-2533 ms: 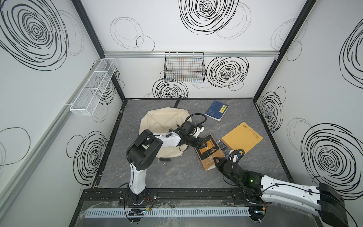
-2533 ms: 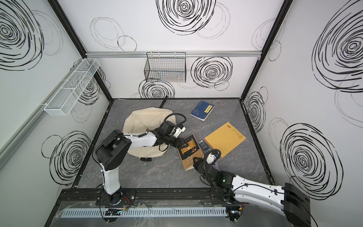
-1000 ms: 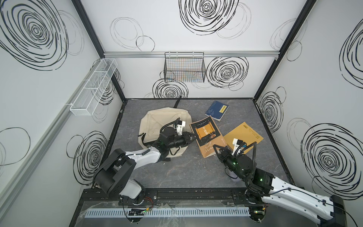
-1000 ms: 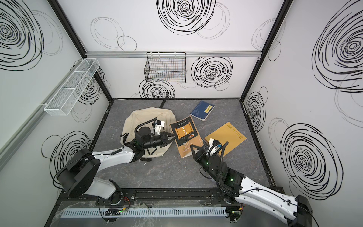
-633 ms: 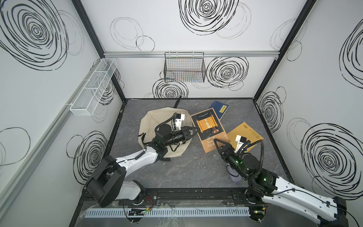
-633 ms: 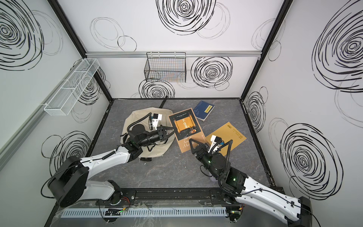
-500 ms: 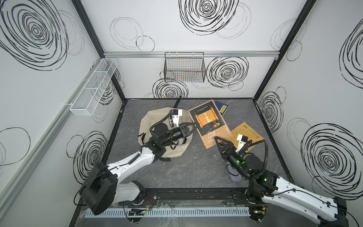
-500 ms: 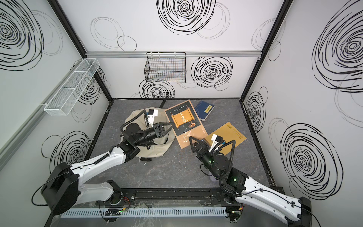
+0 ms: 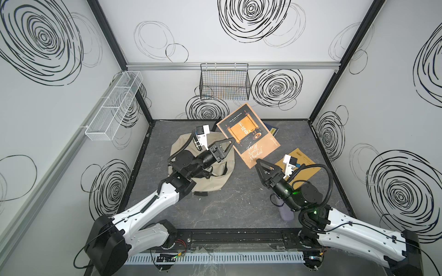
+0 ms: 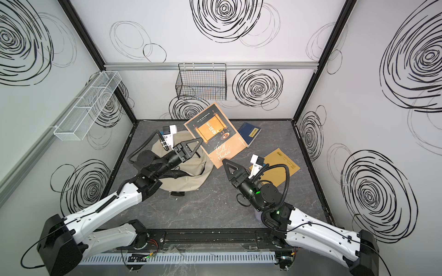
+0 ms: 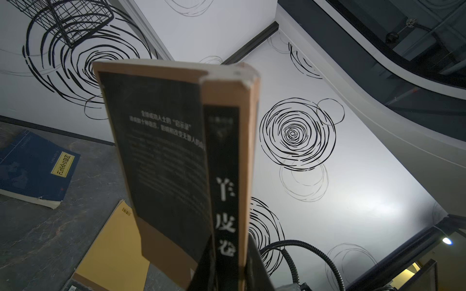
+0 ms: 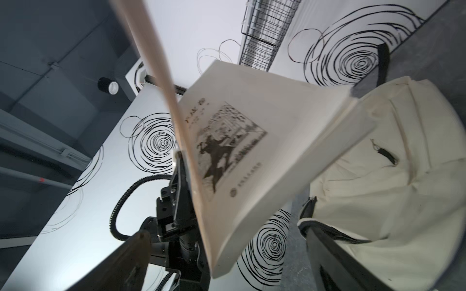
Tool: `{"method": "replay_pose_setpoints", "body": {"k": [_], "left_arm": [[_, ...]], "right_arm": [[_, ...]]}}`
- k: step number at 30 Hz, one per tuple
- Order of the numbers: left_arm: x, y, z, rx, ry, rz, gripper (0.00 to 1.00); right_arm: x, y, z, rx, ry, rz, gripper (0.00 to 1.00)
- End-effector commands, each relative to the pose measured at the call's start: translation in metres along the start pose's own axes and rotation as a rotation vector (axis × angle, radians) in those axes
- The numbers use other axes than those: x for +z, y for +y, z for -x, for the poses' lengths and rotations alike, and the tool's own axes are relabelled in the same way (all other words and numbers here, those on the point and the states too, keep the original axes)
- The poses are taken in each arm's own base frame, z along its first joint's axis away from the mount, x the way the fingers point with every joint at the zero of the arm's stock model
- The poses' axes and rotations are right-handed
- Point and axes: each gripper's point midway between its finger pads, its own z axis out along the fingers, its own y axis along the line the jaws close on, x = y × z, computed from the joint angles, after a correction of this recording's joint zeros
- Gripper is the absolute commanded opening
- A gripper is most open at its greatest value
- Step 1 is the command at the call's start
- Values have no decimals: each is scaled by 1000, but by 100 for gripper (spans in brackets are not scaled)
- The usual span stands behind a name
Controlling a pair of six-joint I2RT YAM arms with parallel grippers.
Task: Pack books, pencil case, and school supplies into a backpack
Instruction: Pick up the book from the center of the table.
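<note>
The left gripper [image 9: 229, 143] [image 10: 197, 142] pinches the brown book [image 9: 248, 133] [image 10: 215, 133] at its spine edge, low on the cover, and holds it in the air, tilted, with the front cover facing up. The book hangs just past the backpack's [image 9: 215, 172] [image 10: 191, 172] edge, on the side facing the yellow softcover [image 9: 308, 167] [image 10: 282, 167]. In the left wrist view its spine and back cover [image 11: 176, 163] rise straight out of the jaws. In the right wrist view the front cover stands apart from the page block [image 12: 252, 151], baring a printed title page, with the backpack [image 12: 378, 176] behind.

The right gripper [image 9: 262, 166] [image 10: 229, 167] points up at the book's lowest corner from the side away from the backpack. Its fingers are spread wide and hold nothing. Whether a fingertip brushes the corner I cannot tell.

The navy book [image 10: 250, 133] [image 11: 32, 168] lies flat beyond the yellow softcover, half hidden behind the raised book. The lavender pencil case [image 9: 285, 215] peeks out under the right arm, well apart from the backpack.

Earlier the brown book lay flat beside the backpack with both grippers at it. A second ago the right gripper was closed at its lower corner. Now that gripper has let go, and the book hangs higher than half a second ago.
</note>
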Motion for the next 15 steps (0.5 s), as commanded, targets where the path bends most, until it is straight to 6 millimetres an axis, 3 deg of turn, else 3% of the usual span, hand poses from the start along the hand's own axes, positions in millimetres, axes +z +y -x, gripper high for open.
{"method": "replay_pose_setpoints", "body": {"k": [1, 5, 15], "left_arm": [[-3, -44, 14, 33, -67, -142, 0], [-3, -47, 10, 16, -60, -156, 0], [-7, -60, 20, 71, -93, -158, 0]], "right_arm": [[6, 37, 8, -9, -21, 109, 100], [13, 37, 11, -7, -50, 109, 100], [18, 35, 4, 53, -22, 123, 100]]}}
